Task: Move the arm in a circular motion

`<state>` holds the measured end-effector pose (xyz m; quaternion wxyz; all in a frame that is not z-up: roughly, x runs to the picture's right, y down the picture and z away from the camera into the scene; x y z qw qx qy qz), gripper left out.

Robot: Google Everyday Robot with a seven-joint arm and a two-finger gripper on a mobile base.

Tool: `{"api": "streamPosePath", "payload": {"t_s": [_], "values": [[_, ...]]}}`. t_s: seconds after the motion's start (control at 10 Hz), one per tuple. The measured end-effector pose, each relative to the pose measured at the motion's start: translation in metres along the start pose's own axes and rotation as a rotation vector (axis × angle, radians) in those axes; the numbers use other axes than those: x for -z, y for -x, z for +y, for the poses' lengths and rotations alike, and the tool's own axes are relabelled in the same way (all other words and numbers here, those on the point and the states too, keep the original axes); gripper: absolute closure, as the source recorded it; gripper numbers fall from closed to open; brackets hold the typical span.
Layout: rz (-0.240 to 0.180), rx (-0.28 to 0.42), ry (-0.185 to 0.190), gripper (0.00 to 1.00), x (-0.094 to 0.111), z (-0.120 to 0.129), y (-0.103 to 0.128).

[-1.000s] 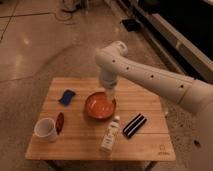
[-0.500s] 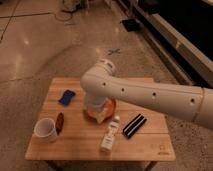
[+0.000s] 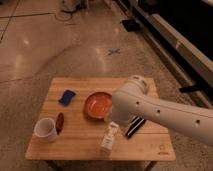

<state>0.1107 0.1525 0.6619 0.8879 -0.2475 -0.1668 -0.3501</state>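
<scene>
The arm [image 3: 160, 112] is large, glossy and white. It reaches in from the right edge and ends in a rounded joint [image 3: 129, 97] over the right half of the wooden table [image 3: 75, 147]. The joint hangs just right of an orange bowl [image 3: 96, 105] and above a white bottle [image 3: 108, 138]. My gripper is hidden behind the thick arm segment, somewhere over the table's right middle.
On the table are a blue sponge [image 3: 66, 97], a white mug [image 3: 45, 130], a small reddish-brown item [image 3: 59, 122] beside the mug, and a black striped item [image 3: 135, 127] partly under the arm. Polished floor surrounds the table; dark fixtures run along the upper right.
The arm's rounded joint has swung from above the bowl toward the camera and then to the right. The bowl shows again. The gripper, seen at the bowl earlier, is now hidden.
</scene>
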Motion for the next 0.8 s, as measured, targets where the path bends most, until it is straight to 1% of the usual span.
{"api": "streamPosePath", "payload": {"t_s": [0.2,0.3,0.4,0.6,0.7,0.8], "values": [[0.025,-0.152,0.027,0.35,-0.007,0.027,-0.067],[0.039,-0.253,0.046,0.35,-0.014,0.032,-0.108],[0.038,-0.327,0.050,0.35,-0.020,0.022,-0.135],[0.023,-0.439,0.065,0.35,-0.031,-0.004,-0.170],[0.020,-0.471,0.071,0.35,-0.035,-0.011,-0.179],[0.018,-0.484,0.073,0.35,-0.037,-0.014,-0.183]]}}
